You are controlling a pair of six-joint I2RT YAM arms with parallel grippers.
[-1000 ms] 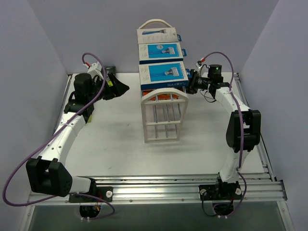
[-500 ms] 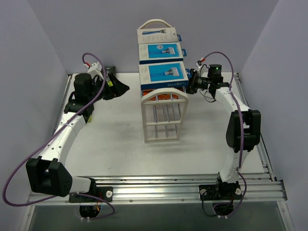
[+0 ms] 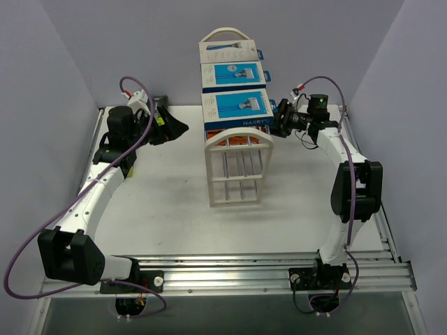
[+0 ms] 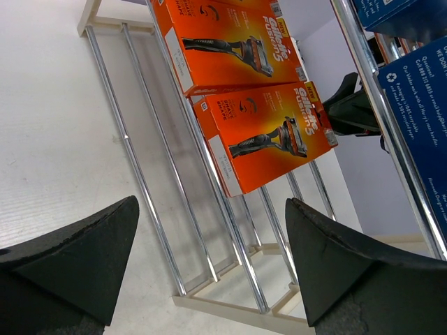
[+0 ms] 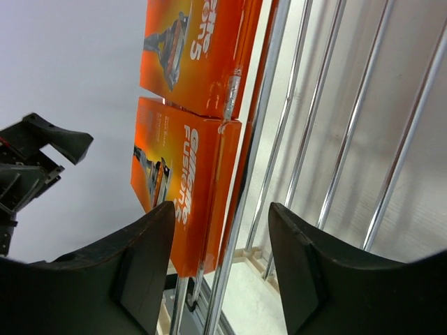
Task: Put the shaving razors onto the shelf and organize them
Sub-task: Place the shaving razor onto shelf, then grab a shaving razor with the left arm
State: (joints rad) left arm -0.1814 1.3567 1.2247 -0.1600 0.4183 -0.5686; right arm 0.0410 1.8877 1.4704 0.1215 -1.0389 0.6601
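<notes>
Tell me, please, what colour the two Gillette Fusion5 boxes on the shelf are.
The Gillette boxes are bright orange, clearest in the left wrist view.

Robot lab cell; plain lilac walls (image 3: 42, 84); aluminium mounting rail (image 3: 230, 269)

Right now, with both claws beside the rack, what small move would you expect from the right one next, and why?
Probably back the right gripper straight away from the shelf: its jaws stand apart, gripping nothing, and the orange boxes already rest on their tier.
</notes>
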